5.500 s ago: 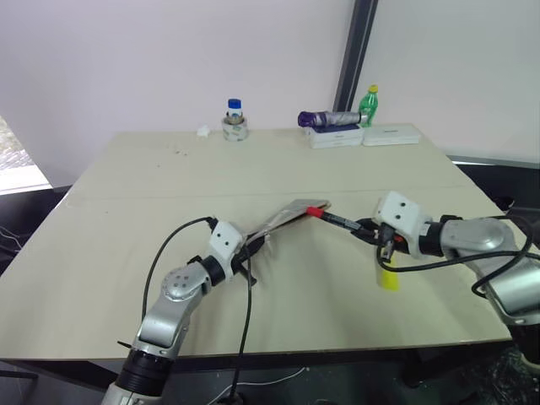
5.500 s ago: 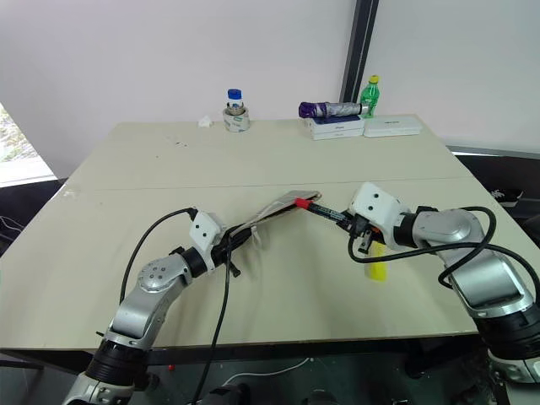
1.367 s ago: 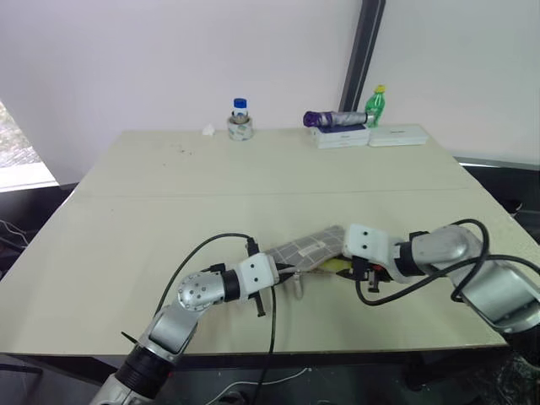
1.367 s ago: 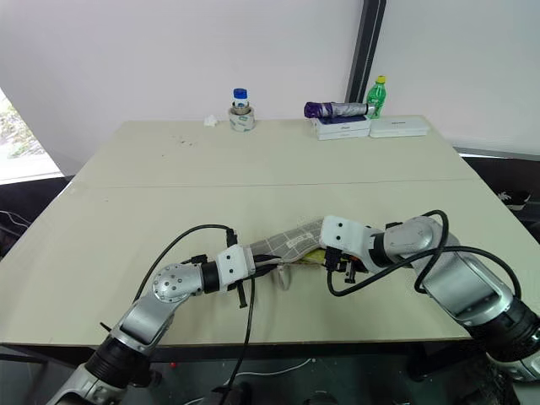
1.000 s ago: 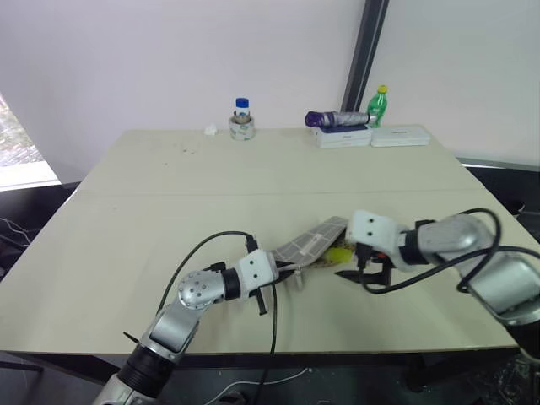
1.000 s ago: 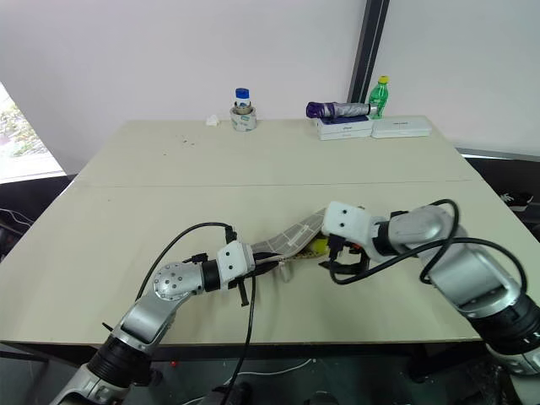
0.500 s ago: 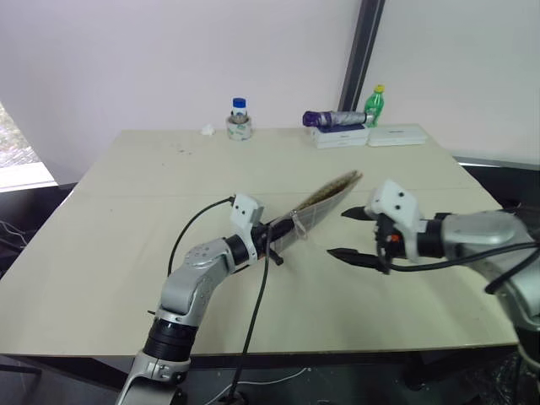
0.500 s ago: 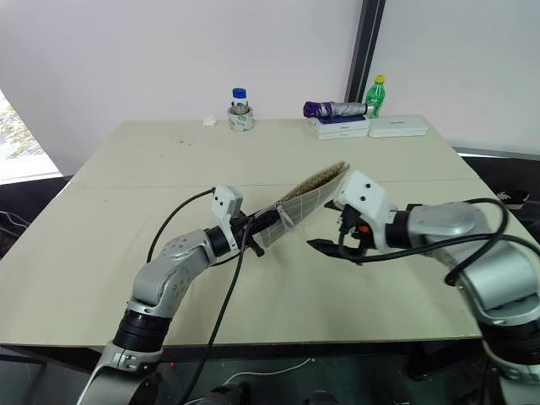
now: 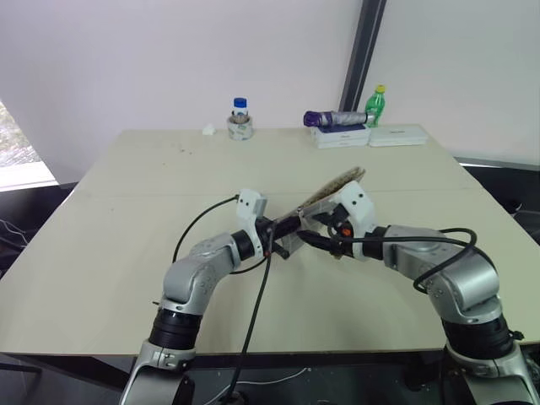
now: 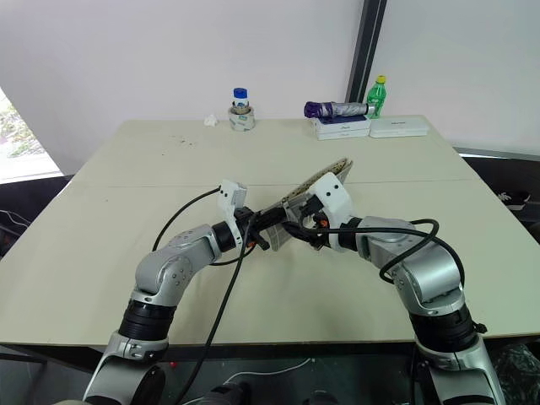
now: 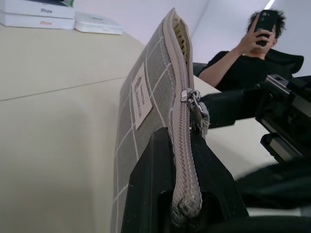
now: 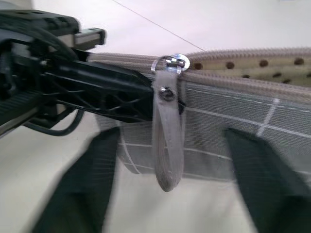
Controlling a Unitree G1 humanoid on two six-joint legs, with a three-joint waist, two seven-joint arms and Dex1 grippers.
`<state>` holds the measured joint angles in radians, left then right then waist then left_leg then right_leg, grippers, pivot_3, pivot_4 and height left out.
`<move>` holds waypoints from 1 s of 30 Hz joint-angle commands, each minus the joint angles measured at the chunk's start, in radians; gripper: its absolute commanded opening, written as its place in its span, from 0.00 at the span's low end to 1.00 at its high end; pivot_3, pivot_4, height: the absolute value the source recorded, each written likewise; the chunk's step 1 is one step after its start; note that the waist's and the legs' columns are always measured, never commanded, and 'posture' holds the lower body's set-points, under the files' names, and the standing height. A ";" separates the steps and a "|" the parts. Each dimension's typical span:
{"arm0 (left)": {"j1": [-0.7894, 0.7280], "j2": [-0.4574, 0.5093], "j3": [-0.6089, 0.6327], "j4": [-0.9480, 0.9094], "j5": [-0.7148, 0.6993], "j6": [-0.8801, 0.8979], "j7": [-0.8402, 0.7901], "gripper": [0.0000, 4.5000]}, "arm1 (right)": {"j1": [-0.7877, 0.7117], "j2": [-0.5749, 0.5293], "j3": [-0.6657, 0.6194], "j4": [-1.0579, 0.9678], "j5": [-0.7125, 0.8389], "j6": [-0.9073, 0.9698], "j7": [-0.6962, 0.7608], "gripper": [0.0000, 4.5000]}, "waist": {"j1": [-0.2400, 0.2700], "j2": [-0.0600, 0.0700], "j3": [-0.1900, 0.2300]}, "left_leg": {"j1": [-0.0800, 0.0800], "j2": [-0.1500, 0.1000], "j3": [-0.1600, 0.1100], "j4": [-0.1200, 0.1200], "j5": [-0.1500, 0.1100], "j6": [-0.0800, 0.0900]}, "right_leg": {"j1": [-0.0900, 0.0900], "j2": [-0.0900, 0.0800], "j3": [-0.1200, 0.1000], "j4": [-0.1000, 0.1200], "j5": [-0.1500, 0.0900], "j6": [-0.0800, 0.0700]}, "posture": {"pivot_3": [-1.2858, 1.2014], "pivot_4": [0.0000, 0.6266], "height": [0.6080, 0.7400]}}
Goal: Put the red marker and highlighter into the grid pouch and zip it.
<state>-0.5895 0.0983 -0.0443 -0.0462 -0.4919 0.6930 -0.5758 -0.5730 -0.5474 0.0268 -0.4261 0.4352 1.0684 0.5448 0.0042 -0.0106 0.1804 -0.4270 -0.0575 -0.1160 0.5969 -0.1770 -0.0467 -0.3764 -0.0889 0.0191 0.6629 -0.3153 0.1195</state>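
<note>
The grid pouch, grey with white lines, is held clear of the table, tilted up toward the far right and standing on edge with its zipper uppermost. My left gripper is shut on its near end; the left wrist view shows both black fingers clamping the fabric below the zipper slider. My right gripper sits against the pouch next to the left one, open, its fingers either side of the grey pull cord. Past the slider the zipper gapes. The red marker and highlighter are hidden.
At the table's far edge stand a blue-lidded jar, a purple folded umbrella on white boxes, and a green bottle. A person holding a phone sits beyond the table.
The left gripper has lifted the pouch off the table and rolled it onto its edge. The right gripper has swung left to the pouch, and its fingers have narrowed around the pull cord.
</note>
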 commanded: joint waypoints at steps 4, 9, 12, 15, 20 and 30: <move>0.010 0.000 0.009 -0.066 -0.025 -0.008 0.009 0.00 | -0.025 -0.019 -0.015 -0.018 0.017 -0.005 0.009 0.01 | 0.000 0.000 0.000 | 0.000 0.000 0.000 0.000 0.000 0.000 | 0.000 0.000 0.000 0.000 0.000 0.000 | 0.52 0.24 1.00; 0.021 0.050 -0.017 -0.061 0.046 -0.093 -0.009 0.00 | -0.022 -0.106 -0.026 -0.036 0.008 -0.031 0.052 0.01 | -0.001 0.000 0.000 | 0.000 0.000 0.000 0.000 0.000 0.000 | 0.000 0.000 0.000 0.000 0.000 0.000 | 0.52 0.24 1.00; 0.029 0.122 -0.051 -0.040 0.122 -0.177 -0.042 0.00 | -0.039 -0.197 -0.063 -0.032 0.004 -0.051 0.088 0.01 | -0.001 0.000 0.000 | 0.000 0.000 0.001 0.000 0.000 0.000 | 0.000 0.000 0.000 0.000 0.000 0.000 | 0.52 0.24 1.00; 0.041 0.198 -0.073 -0.015 0.175 -0.259 -0.090 0.00 | -0.066 -0.293 -0.100 0.014 -0.020 -0.077 0.103 0.01 | 0.000 0.000 0.000 | 0.000 0.000 0.002 0.000 0.000 0.000 | 0.000 0.000 0.000 0.000 0.000 0.000 | 0.52 0.24 1.00; 0.062 0.282 -0.090 0.016 0.213 -0.340 -0.163 0.00 | -0.053 -0.399 -0.134 0.114 -0.070 -0.132 0.107 0.01 | 0.000 0.000 0.000 | 0.000 0.000 0.002 -0.001 0.000 0.000 | 0.000 -0.001 0.000 -0.001 0.000 0.000 | 0.52 0.24 1.00; 0.103 0.324 -0.091 0.028 0.240 -0.411 -0.190 0.00 | 0.056 -0.431 -0.145 0.128 -0.055 -0.218 0.171 0.06 | -0.013 0.000 0.000 | 0.000 0.001 0.001 -0.001 0.000 0.000 | 0.000 -0.001 0.001 -0.001 0.000 0.000 | 0.52 0.24 1.00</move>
<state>-0.5097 0.4012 -0.1425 -0.0202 -0.2773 0.2869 -0.7639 -0.5259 -0.9635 -0.0837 -0.2600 0.3676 0.8680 0.6893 -0.0085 -0.0106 0.1804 -0.4267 -0.0569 -0.1148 0.5959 -0.1773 -0.0462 -0.3765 -0.0899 0.0200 0.6617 -0.3155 0.1192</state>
